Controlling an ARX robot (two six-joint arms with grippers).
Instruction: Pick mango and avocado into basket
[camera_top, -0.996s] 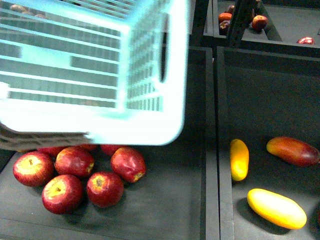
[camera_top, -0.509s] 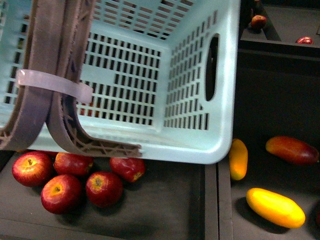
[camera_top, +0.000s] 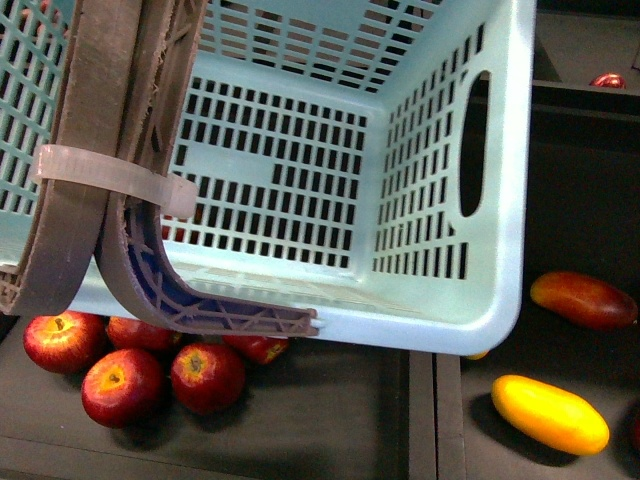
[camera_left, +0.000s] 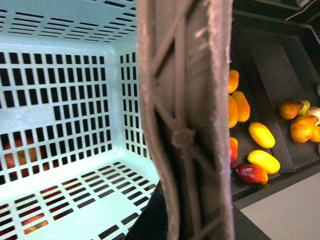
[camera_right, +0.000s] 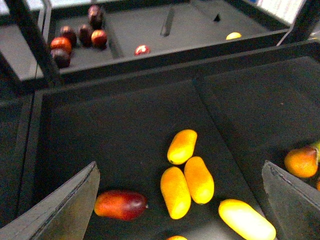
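Right gripper (camera_right: 179, 167): jaws spread wide, holding nothing and touching nothing; it hangs above a dark crate compartment of mangoes.

Left gripper: holding the raised basket by its handles. The brown-grey handles (camera_top: 90, 150) run close across the left wrist view.

Basket (camera_top: 500, 200): light teal, slotted, tilted with its mouth toward the front camera, raised over the red apples (camera_top: 208, 377). A white zip tie (camera_top: 110, 175) binds the handles.

Mango (camera_top: 550, 415): bright yellow, lying in the right-hand compartment, apart from the basket and near the red-orange mango (camera_top: 585, 300).

Change from half a second ago: the basket has shifted right and looms larger. Its corner now covers nearly all of the orange-yellow mango (camera_top: 478, 354) by the divider, and more of the apples. The mango and the red-orange mango are unmoved.

Surface: dark crates (camera_top: 340, 420) with raised dividers; a farther crate holds dark red fruit (camera_right: 75, 40).
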